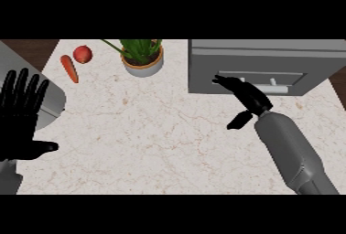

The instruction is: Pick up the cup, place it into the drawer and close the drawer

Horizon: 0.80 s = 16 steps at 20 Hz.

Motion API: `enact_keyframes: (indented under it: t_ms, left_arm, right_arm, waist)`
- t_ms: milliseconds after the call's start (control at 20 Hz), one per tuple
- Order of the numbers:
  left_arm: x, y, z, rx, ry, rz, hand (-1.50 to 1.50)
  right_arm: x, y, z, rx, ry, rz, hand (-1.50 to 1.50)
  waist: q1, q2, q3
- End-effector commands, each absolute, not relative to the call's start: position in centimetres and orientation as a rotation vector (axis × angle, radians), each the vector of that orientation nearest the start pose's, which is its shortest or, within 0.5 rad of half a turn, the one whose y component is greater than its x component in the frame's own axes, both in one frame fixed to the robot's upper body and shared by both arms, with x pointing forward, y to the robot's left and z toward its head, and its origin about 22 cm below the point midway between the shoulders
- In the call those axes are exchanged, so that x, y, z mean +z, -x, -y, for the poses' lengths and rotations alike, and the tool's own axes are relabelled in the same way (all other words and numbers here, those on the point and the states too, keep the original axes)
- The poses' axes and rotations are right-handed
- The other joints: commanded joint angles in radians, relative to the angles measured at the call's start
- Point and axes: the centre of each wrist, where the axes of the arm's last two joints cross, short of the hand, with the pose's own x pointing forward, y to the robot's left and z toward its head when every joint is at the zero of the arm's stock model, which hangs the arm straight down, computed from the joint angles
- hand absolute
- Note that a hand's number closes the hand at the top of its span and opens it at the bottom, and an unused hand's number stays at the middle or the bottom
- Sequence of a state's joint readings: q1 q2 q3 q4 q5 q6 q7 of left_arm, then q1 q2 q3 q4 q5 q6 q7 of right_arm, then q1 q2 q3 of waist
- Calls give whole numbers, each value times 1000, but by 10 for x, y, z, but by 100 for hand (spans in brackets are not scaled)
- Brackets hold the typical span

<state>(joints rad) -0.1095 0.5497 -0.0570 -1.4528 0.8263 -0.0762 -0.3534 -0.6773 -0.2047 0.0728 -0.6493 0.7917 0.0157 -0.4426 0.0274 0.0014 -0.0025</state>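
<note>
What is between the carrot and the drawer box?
In the head view, a potted plant stands between the carrot and the grey drawer box, on the counter.

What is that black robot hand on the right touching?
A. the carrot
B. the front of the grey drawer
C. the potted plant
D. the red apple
B: the right robot hand has its straight fingers against the front of the grey drawer, by its handle, far from the carrot, red apple and potted plant.
</note>
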Motion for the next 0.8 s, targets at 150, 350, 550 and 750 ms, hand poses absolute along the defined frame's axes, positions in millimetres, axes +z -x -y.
enact_keyframes:
  t_ms: [150, 350, 550, 750]
  left_arm:
    - [50, -269, -342, 198, 281, 1872, -150]
    - [44, -259, -338, 170, 312, 1891, -150]
    - [44, -267, -330, 149, 327, 1887, -150]
    - [41, -272, -324, 152, 310, 1887, -150]
  right_arm:
    - [18, -420, 251, 1195, 366, 1503, -150]
    - [29, -428, 258, 1179, 392, 1489, -150]
    - [44, -433, 279, 1186, 401, 1475, -150]
    - [32, -428, 280, 1174, 413, 1496, -150]
  waist:
    - [16, 13, 4]
    - [46, 21, 5]
    - [52, 30, 6]
    - [49, 33, 6]
